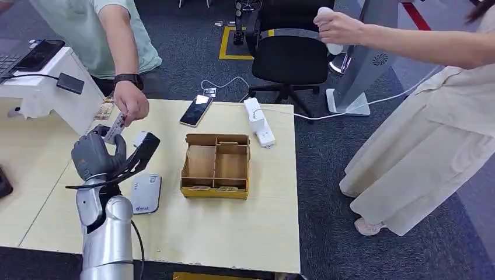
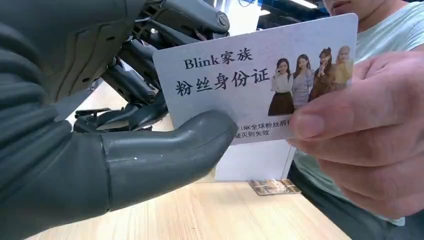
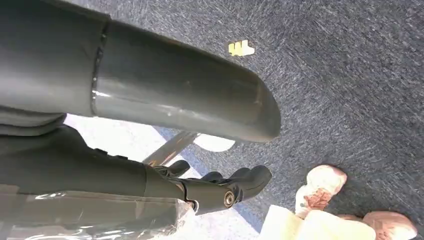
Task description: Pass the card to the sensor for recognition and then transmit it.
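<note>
The white printed card (image 2: 250, 75) with a group photo is held at both ends. My left hand (image 1: 99, 156) pinches one end, its thumb (image 2: 165, 150) lying over the card's face and dark fingers behind it. A person's hand (image 2: 365, 135) grips the other end. From the head view the card (image 1: 114, 128) sits between my raised hand and that person's hand (image 1: 131, 102), above the table's left part. The white sensor pad (image 1: 145, 193) lies on the table just right of my forearm. My right hand (image 3: 165, 100) hangs over the carpet, fingers apart and holding nothing.
A sectioned cardboard box (image 1: 215, 165) stands mid-table, with a phone (image 1: 195, 110) and a white power strip (image 1: 258, 121) behind it. A white stand (image 1: 52, 93) is at the left. A second person (image 1: 432, 122) stands at the right, and an office chair (image 1: 290, 55) behind the table.
</note>
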